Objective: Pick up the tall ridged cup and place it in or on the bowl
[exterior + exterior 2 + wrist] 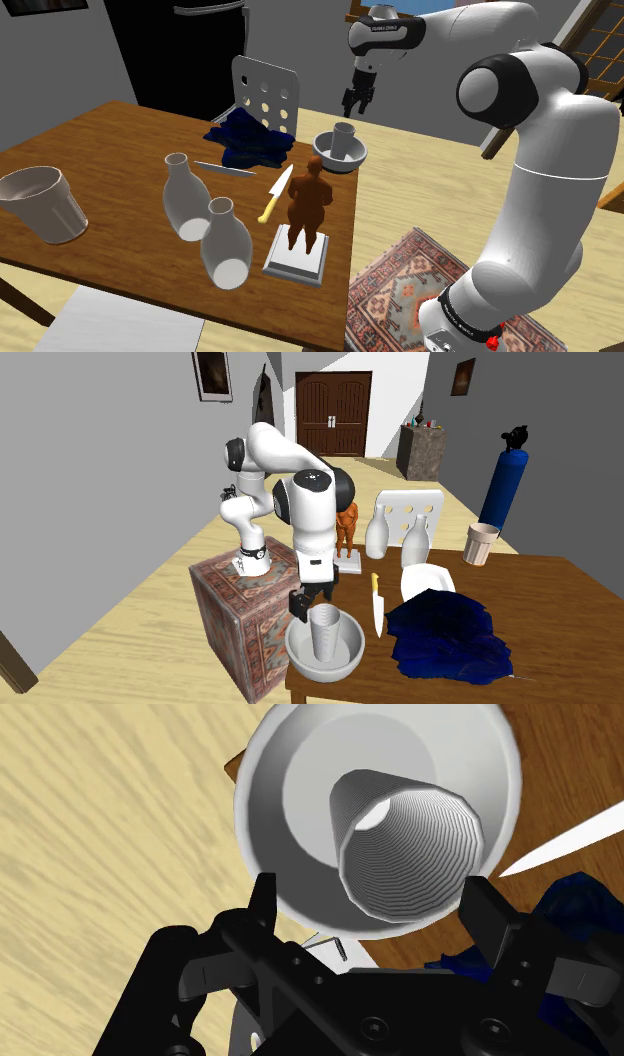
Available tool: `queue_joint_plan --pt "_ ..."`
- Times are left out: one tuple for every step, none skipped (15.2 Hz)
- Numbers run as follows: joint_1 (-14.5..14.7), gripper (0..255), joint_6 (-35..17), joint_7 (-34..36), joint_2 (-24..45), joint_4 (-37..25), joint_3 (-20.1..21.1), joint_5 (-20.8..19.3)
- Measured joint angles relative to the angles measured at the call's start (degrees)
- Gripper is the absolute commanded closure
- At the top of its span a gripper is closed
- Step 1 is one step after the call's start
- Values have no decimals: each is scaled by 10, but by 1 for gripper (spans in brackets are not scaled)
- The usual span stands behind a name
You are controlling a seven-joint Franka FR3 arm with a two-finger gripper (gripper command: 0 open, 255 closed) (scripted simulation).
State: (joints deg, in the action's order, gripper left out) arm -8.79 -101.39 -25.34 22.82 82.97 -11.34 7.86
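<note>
The hand [357, 102] hangs above the far corner of the worktop [110, 140], and its fingers [265, 904] are spread wide with nothing between them. Straight below sits the tall ridged cup [344, 137], upright and mouth up, resting inside the pale bowl [330, 158]. So the cup is in the bowl, and the placing reads as done.

From the wrist view the open mouth of the cup lies right between the two fingers. There is air on both sides and no contact. That spread looks deliberate, wide enough to clear the cup's rim without nudging it.

The bowl is close to the worktop's edge, with bare floor showing just past its rim. The blue cloth [247, 140] lies just beside the bowl, and the knife [275, 193] points its tip toward it. The brown figurine [308, 200] and the two white vases [185, 195] stand well apart from all this.

The next move calls for a clean, straight lift away. A sideways drift could clip the cup and tip it. A knock to the bowl, this near the edge, looks like a lesser hazard.
</note>
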Motion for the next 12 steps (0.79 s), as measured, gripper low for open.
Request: queue_joint_plan --pt "0 0 0 0 0 0 0 0" --pt "-1 0 10 1 3 -12 0 0" --pt "-1 0 22 2 2 -25 0 0" --pt "-2 0 39 3 3 -43 0 0" --pt "-4 0 56 4 3 -60 -1 0" --pt "-4 0 65 4 4 -70 -1 0" --pt "-5 0 70 3 6 -77 -1 0" --pt "-6 0 74 3 7 -82 -1 0" --pt "-7 0 75 3 8 -83 -1 0" --pt "-7 0 76 3 8 -84 -2 0" --pt "-7 0 76 2 8 -85 -2 0" --pt "-7 0 77 2 8 -85 -2 0"
